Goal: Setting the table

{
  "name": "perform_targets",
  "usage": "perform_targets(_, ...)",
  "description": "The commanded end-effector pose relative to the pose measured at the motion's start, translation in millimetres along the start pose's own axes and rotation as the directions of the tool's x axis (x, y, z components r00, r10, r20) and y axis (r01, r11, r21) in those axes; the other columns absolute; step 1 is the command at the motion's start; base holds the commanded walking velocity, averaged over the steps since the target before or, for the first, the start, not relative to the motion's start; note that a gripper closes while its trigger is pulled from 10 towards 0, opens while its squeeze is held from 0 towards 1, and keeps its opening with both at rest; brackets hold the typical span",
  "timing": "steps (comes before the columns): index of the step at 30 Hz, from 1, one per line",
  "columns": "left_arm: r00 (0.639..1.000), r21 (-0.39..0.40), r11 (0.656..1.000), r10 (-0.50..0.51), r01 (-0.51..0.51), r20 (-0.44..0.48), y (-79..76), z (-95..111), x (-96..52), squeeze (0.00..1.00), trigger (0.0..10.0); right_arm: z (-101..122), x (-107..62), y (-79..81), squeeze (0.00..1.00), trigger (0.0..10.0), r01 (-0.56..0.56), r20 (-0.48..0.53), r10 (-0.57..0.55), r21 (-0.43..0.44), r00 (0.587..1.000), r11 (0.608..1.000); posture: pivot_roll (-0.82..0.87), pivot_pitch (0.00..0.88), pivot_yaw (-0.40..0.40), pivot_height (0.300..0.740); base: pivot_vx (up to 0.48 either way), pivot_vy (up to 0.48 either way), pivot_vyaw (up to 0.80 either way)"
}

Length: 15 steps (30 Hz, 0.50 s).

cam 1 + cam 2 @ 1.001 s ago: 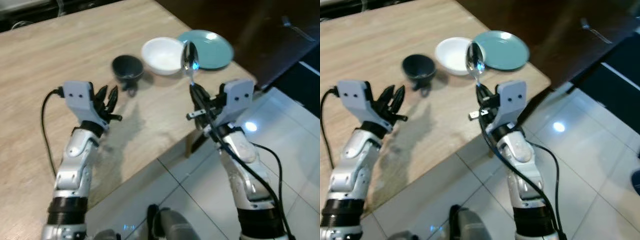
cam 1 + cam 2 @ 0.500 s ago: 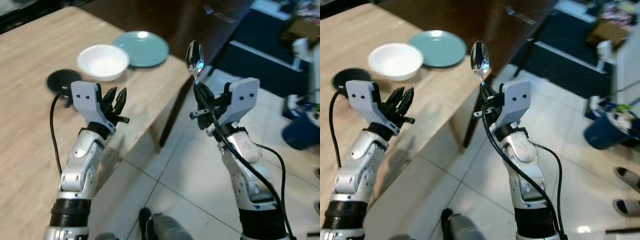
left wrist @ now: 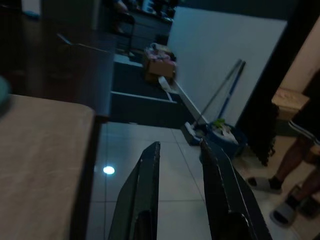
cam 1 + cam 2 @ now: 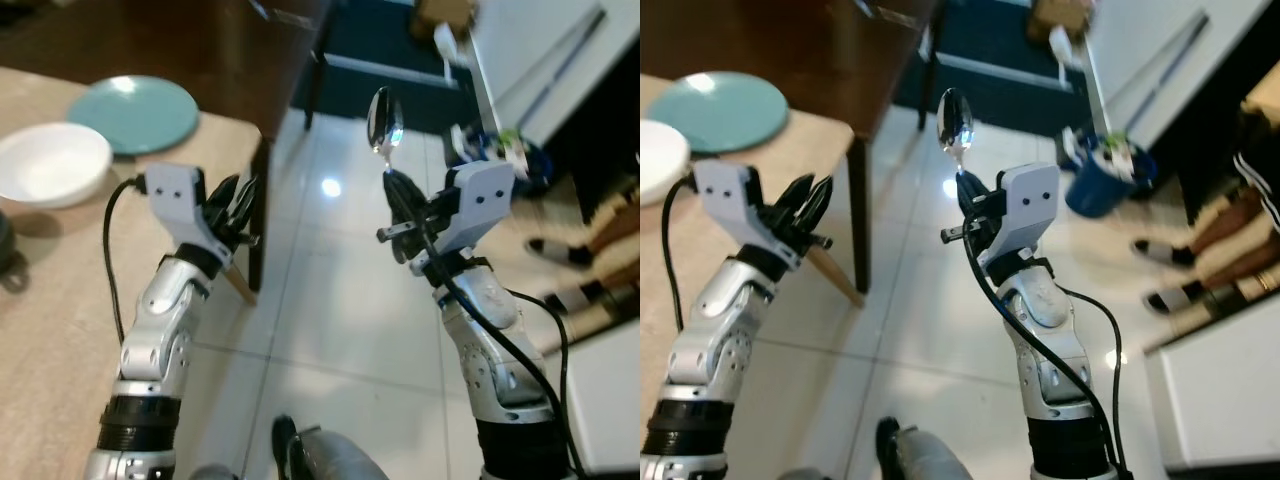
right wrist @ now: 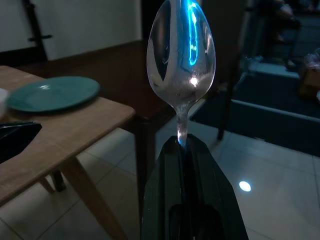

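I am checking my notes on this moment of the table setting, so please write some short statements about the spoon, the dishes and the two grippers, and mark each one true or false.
1. The right gripper holds a spoon upright, with its bowl at the top. True.
2. The left gripper holds a fork. False: it holds nothing, and there is a gap between its fingers.
3. The teal plate lies on the wooden table near its corner. True.
4. The white bowl stands on top of the teal plate. False: it stands beside the plate, on the table.
5. The spoon is over the table. False: in the head views it is over the tiled floor, beyond the table's edge.
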<state>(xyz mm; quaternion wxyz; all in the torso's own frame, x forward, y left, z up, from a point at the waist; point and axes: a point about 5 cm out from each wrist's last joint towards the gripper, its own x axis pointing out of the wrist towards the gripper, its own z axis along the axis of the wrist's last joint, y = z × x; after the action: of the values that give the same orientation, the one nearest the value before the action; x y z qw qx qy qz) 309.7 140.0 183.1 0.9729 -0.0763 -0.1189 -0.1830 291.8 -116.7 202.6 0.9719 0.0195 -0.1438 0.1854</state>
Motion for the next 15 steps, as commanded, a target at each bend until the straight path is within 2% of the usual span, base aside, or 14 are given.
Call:
perform_targets(1,1.0,-0.015,1.0,-0.011,0.011,-0.019,-2.2,-4.5,-0.2,0.0,10.0,-0.6,-2.9,-4.8,0.0,10.0,0.023,-0.004,-0.023,-0.004,1.0,1.0,0.05,0.103,-0.051,0.74,0.0,0.0,-0.8)
perform_targets(11,1.0,-0.014,1.0,-0.02,0.02,-0.021,-3.7,-3.4,0.9,0.0,10.0,-2.6,-3.7,-6.8,0.0,10.0,0.036,-0.013,-0.036,0.003,0.999,0.999,0.05,0.11,-0.048,0.74,0.0,0.0,-0.8)
perform_targets(15,0.999,-0.014,1.0,-0.025,0.025,-0.021,-3.2,-2.5,1.1,0.0,10.0,-4.2,-3.6,-7.8,0.0,10.0,0.047,-0.021,-0.047,0.026,0.999,0.999,0.06,0.108,-0.043,0.74,0.0,0.0,-0.31)
